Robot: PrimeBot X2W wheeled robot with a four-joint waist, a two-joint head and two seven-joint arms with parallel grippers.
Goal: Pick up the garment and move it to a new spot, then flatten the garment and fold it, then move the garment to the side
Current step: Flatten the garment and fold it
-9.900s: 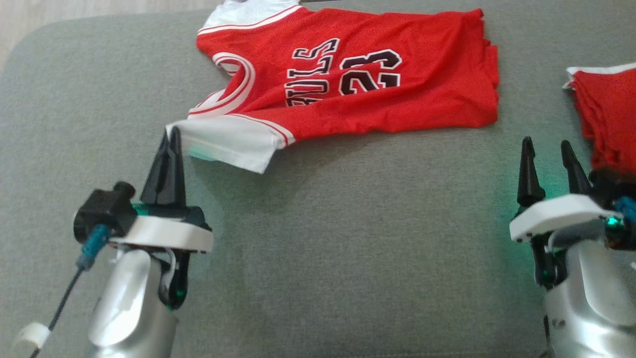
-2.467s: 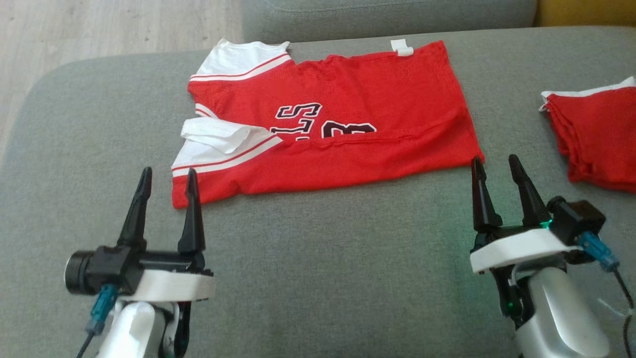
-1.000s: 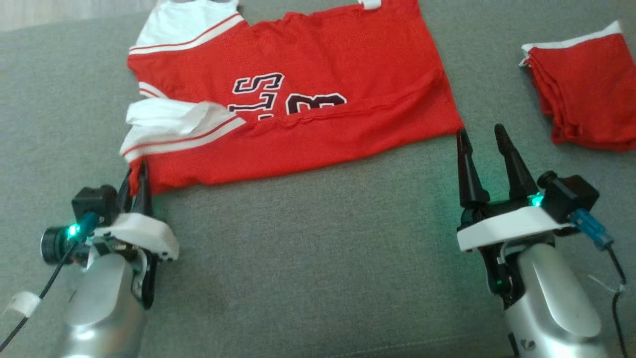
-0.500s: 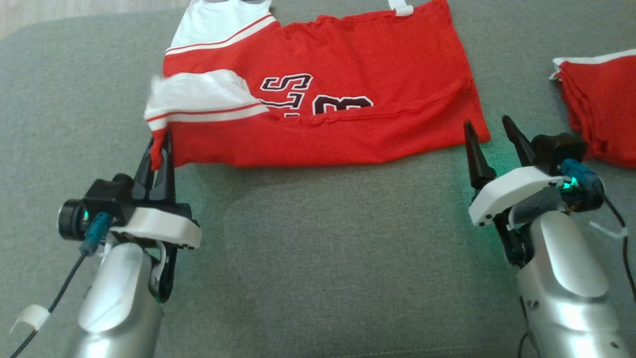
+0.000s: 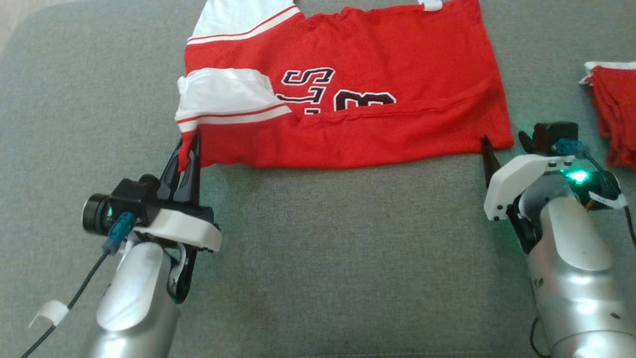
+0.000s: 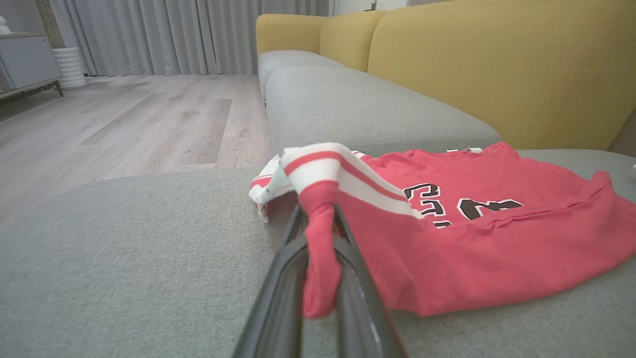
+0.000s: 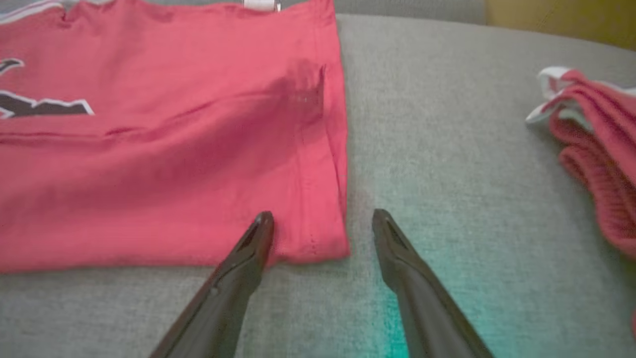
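The garment (image 5: 377, 99) is a red jersey with white sleeves and black lettering, lying half folded on the grey sofa cushion (image 5: 338, 248). My left gripper (image 5: 189, 146) is shut on its near left corner, and that corner is lifted off the cushion. In the left wrist view the red cloth (image 6: 320, 233) hangs pinched between the two dark fingers (image 6: 278, 293). My right gripper (image 5: 503, 143) stands open at the near right corner. In the right wrist view its fingertips (image 7: 262, 221) straddle that corner of the garment (image 7: 149, 174), with the left tip over the cloth.
A second red garment (image 5: 613, 112) lies bunched at the cushion's right, also seen in the right wrist view (image 7: 596, 164). Yellow sofa backrests (image 6: 497, 69) rise behind the cushion. Wooden floor (image 6: 124, 124) lies beyond its left end.
The head camera has shifted. My left gripper still holds the pinched corner, with the white sleeve curled over. My right wrist has tipped forward, bringing its open fingers to the near right corner.
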